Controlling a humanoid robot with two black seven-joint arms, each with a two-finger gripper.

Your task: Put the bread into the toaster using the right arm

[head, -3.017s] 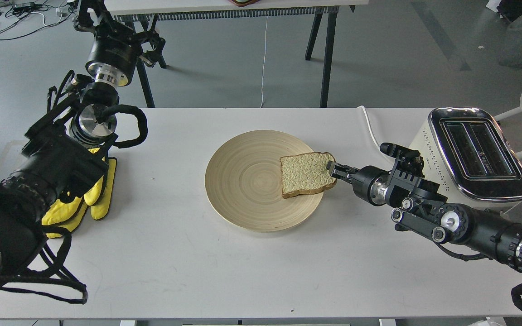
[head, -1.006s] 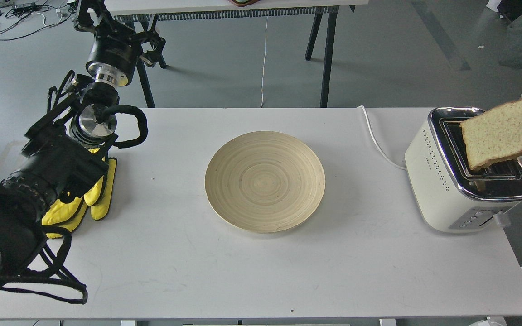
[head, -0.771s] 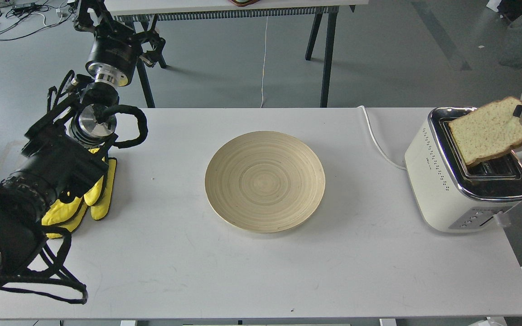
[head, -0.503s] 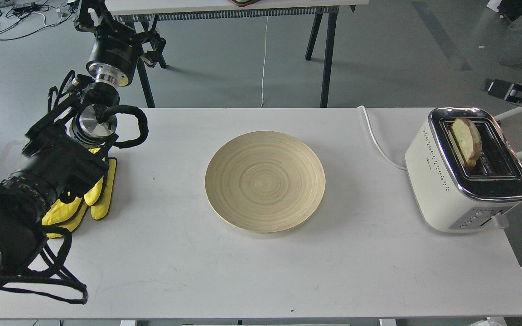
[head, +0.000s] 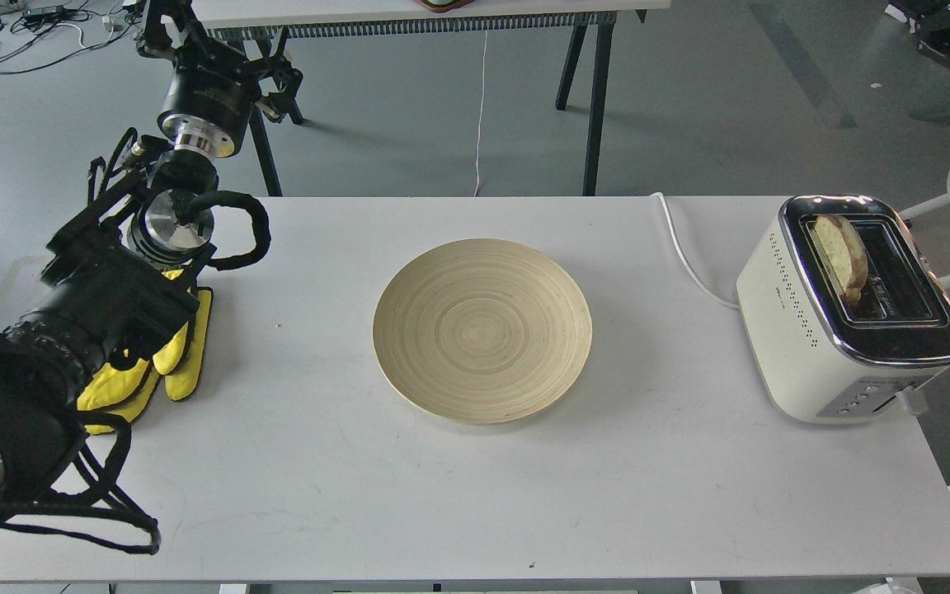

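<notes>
Bread (head: 841, 256) stood in toaster's (head: 805, 330) left slot, 3 o'clock on desk (head: 442, 495), my right claw (head: 941, 29) at 1 o'clock, grip state unclear.

Hidden and cut-off parts

The bread (head: 840, 256) stands in the left slot of the toaster (head: 846, 309), its lower part hidden inside. The right arm (head: 949, 29) shows only as a dark bit at the top right corner, cut off by the edge; its gripper cannot be made out. The left arm (head: 71, 313) runs off the left edge, and its bulk covers much of the yellow gripper (head: 157, 367), so whether its fingers are parted cannot be told.
</notes>
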